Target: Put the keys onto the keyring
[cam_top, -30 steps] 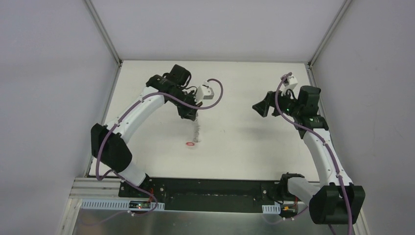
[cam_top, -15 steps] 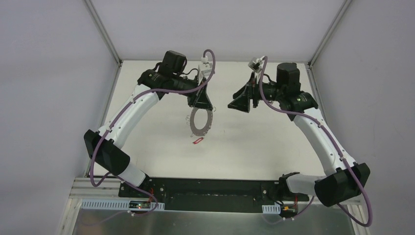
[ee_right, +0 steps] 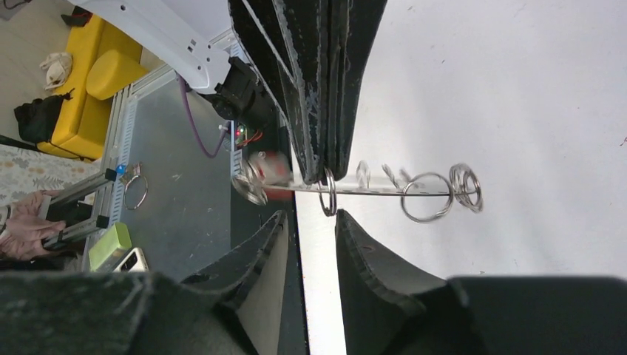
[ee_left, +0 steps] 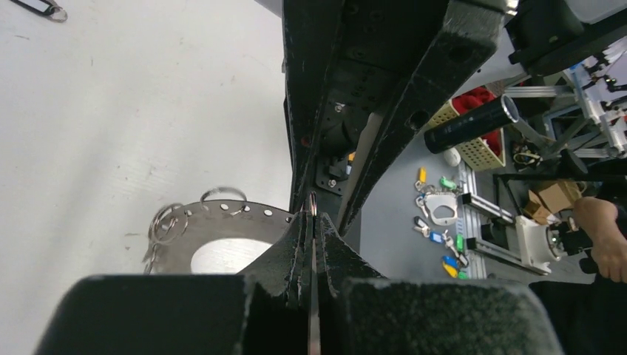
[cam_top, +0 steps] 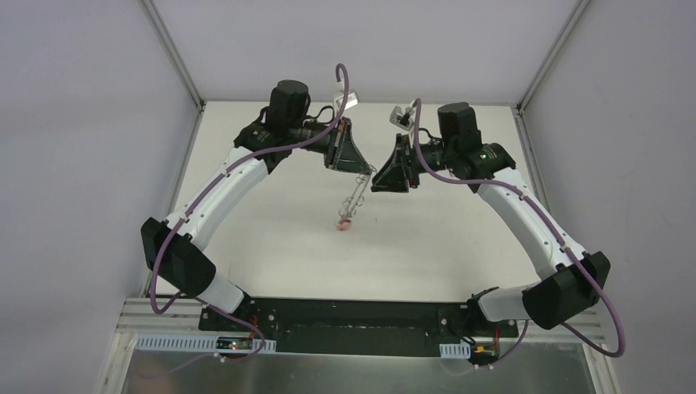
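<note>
Top external: white tabletop (cam_top: 443, 246), grey walls (cam_top: 82, 123). Left gripper (cam_top: 358, 169) clamped on flat grey metal keyring (cam_top: 355, 193), hung edge-on above tabletop, red-headed key (cam_top: 345, 222) dangling. Right gripper (cam_top: 377, 177) narrowly parted beside it; contact unclear.

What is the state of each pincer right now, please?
Left pincer: closed on the edge of the keyring.
Right pincer: partly open, holding nothing.

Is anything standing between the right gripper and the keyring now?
Nothing visible does. In the right wrist view the keyring hangs edge-on just beyond the open right gripper, with only free air between them. The left gripper clamps the ring from the opposite side, out of the path.
</note>
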Motion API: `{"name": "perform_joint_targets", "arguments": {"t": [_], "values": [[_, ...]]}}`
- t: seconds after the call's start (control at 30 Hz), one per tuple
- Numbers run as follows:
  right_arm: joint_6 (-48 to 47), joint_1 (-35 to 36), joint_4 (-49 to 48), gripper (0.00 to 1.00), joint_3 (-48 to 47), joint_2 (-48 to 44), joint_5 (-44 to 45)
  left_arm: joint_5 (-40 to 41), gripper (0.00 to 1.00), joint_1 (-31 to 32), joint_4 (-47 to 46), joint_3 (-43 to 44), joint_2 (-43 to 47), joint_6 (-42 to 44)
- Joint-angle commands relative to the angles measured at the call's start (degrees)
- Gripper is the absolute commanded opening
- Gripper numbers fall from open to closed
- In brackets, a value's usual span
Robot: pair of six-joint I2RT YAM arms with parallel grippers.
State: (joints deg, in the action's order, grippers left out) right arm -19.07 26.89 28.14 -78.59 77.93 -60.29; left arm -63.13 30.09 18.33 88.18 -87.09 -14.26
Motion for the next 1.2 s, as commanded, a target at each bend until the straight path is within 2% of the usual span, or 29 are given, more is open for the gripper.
{"name": "perform_joint_targets", "arguments": {"t": [0.0, 0.2, 0.43, 0.63, 1.17], "values": [[-4.4, 0.4, 3.3, 0.33, -3.4, 0.0, -2.6, -4.2, 0.0, 0.7, -6.1, 0.3, 0.6, -4.5], [-6.2, 0.3, 5.3, 0.33, -4.1, -0.7, -0.7, -3.7, 0.0, 0.7, -0.9, 0.5, 0.4, 0.4], [-9.9, 0.3, 7.9, 0.33, -3.9, -3.3, 5.3, 2.3, 0.0, 1.0, 13.5, 3.1, 1.2, 14.4], [-9.1, 0.3, 7.2, 0.34, -4.5, -2.9, 5.0, 7.2, 0.0, 3.3, 22.6, 5.1, 1.3, 23.4], [-6.2, 0.8, 0.7, 0.34, 1.9, -0.8, -2.3, 10.4, 0.0, 6.1, 18.8, 1.5, 4.1, 21.6]]}}
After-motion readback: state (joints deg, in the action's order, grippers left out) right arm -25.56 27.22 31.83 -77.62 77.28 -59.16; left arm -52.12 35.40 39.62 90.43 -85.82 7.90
